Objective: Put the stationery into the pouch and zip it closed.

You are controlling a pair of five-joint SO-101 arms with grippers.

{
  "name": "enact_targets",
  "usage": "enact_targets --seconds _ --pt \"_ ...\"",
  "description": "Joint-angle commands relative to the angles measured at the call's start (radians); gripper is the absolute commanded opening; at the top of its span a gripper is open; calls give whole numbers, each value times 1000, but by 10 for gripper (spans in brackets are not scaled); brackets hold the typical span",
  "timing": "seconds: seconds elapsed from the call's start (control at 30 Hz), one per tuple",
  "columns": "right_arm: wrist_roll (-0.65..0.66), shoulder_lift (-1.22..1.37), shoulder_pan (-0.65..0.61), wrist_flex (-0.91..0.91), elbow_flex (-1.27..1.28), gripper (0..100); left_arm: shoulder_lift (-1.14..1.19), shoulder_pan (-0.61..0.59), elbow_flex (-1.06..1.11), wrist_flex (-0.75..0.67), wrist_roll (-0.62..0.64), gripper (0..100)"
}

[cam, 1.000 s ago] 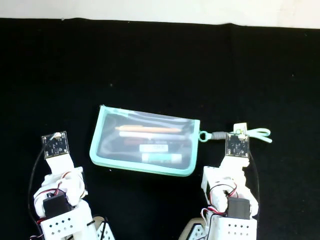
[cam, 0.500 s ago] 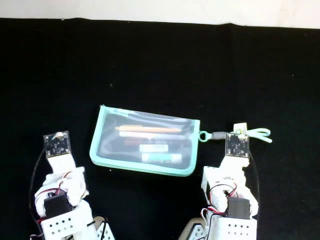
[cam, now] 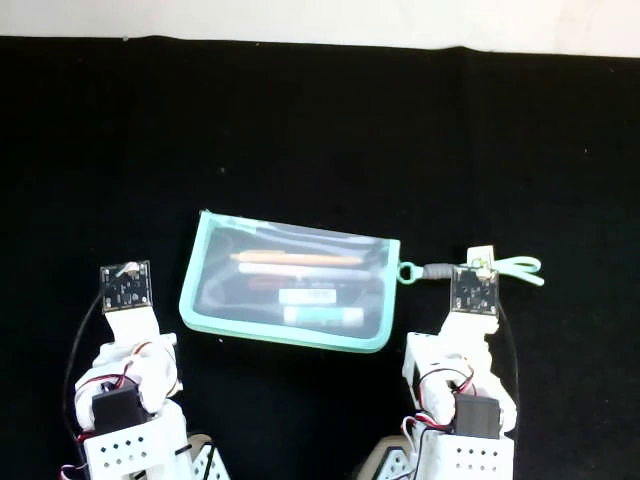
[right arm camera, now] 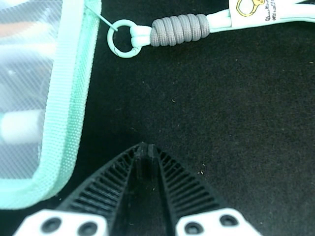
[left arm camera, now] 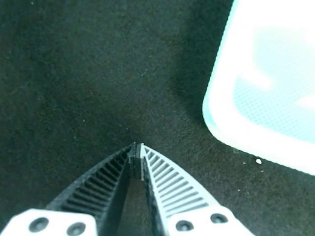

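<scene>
Pouch (cam: 215, 288): clear front with mint-green trim. It lies flat on the table, slightly skewed, between the two arms and a little beyond them.
Stationery: all inside the pouch, in rows seen through the clear front. Orange pencil (cam: 297, 258) is farthest from the arms, with a white pen (cam: 300, 269) right against it. Next come a dark pen (cam: 285, 283) and a white labelled piece (cam: 310, 296). A white-and-green piece (cam: 322, 316) is nearest the arms.
Zip ring (cam: 407, 272): mint ring just off the pouch's far corner on the right arm's side. In the right wrist view a thin pull ties the ring (right arm camera: 110, 39) to that corner. The zip teeth are too small to tell if they are joined.
Strap: grey cord wrap (cam: 436, 270) runs from the ring to a mint loop (cam: 520, 267) lying on the cloth. A small white tag (cam: 482, 254) sits beside it.
Left gripper (left arm camera: 136, 147): fingertips pressed together with nothing between them. It is at bare cloth near the pouch's rounded corner (left arm camera: 212, 110), apart from it.
Right gripper (right arm camera: 145, 147): fingertips together and empty. It is beside the pouch's short trimmed edge (right arm camera: 69, 98), on the near side of the cord wrap (right arm camera: 179, 28), clear of both.
Left arm (cam: 125, 390): at the near table edge, off the pouch's left end.
Right arm (cam: 460, 385): at the near edge, off the pouch's right end, its wrist just short of the strap.
Table (cam: 320, 130): black cloth, with a pale strip (cam: 320, 18) along the far side.
</scene>
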Motion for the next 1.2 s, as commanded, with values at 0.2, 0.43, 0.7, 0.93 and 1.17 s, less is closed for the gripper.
enact_targets --seconds 0.2,0.43,0.7,0.93,1.17 --pt "-5 -7 1 -4 124 9 -8 79 12 2 8 7" --pt "-9 -7 2 -278 125 9 -7 297 12 -146 8 7" --pt "-9 -7 2 -374 125 9 -8 351 12 -269 3 7" --pt "-5 -7 -5 -380 125 9 -8 351 12 -324 2 24" --pt "52 -7 -2 -275 70 9 -7 294 1 -230 0 229"
